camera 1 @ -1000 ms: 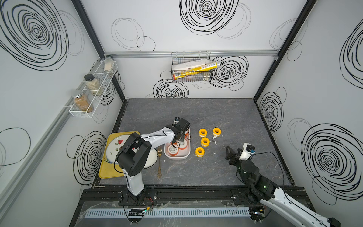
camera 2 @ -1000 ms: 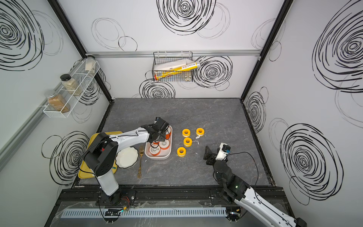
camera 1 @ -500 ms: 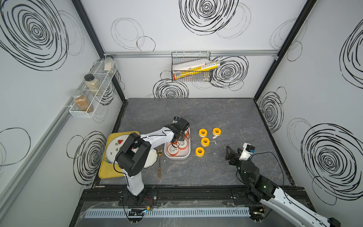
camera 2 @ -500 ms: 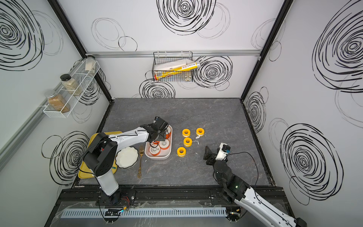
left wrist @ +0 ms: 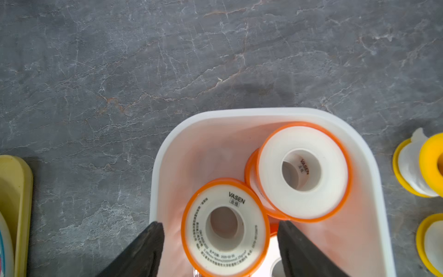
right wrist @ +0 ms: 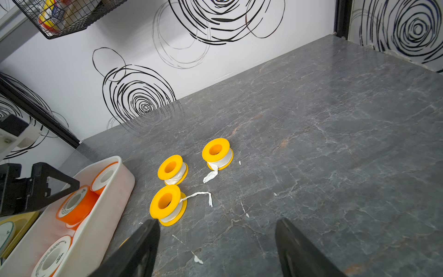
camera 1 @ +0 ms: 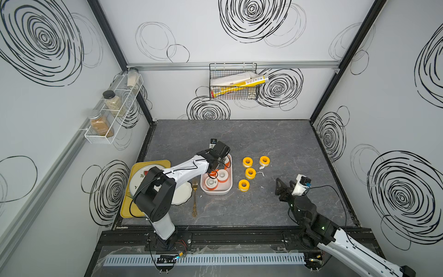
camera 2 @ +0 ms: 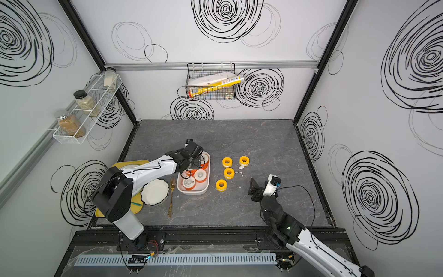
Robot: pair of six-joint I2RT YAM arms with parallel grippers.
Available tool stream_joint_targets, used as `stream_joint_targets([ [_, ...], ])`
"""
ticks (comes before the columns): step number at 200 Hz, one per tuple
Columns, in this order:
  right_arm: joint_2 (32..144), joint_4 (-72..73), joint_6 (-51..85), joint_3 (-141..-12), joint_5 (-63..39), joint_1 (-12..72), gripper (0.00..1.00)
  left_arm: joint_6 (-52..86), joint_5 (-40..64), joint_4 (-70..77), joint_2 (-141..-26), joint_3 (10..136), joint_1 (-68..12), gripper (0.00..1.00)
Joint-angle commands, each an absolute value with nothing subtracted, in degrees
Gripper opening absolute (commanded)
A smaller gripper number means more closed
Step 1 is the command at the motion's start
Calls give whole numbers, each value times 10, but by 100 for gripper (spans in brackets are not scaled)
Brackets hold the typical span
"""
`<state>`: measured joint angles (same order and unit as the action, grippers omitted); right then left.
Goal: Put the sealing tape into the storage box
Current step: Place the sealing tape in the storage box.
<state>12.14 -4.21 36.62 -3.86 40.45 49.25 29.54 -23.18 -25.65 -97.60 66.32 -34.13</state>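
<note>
Both top views first: the storage box sits on the grey tabletop, just right of a gold fork, a scalloped dish and a yellow tray. There are at least four orange rolls of sealing tape in the box, one of them half hidden under the arm. Four yellow rolls lie flat on the tabletop, near the box's right side but not touching it. The left hand hangs over the far half of the box. The right hand is near the front right, well apart from the rolls.

Left wrist view: the left hand is open. A labelled orange roll lies flat in the box between the two fingers, with a gap on each side, so nothing is gripped. A second orange roll sits tilted right beside it. A couple of yellow rolls peek in outside the box wall.

Right wrist view: the right hand has its fingers spread wide over bare tabletop and holds nothing. Three yellow rolls lie ahead of it, two with loose white tails. The box with its orange rolls is off to one side.
</note>
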Motion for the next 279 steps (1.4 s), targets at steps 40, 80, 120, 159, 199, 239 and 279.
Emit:
stream_joint_targets([
  [40,131,-22,359,-50,404,492,80,299,-228,-264,-950,641,-355,82],
  [80,138,-20,359,-51,404,491,80,299,-234,-267,-968,639,-359,87],
  [120,140,-20,359,-52,402,492,80,297,-253,-266,-982,641,-360,87],
  [159,140,-20,358,-52,403,492,80,301,-259,-266,-989,640,-358,85],
  [199,140,-21,359,-52,403,492,80,301,-262,-267,-994,642,-357,87],
  [239,140,-21,359,-52,403,491,80,303,-268,-267,-1000,640,-358,82],
  [279,139,-21,359,-52,403,492,80,303,-270,-267,-998,640,-356,80],
])
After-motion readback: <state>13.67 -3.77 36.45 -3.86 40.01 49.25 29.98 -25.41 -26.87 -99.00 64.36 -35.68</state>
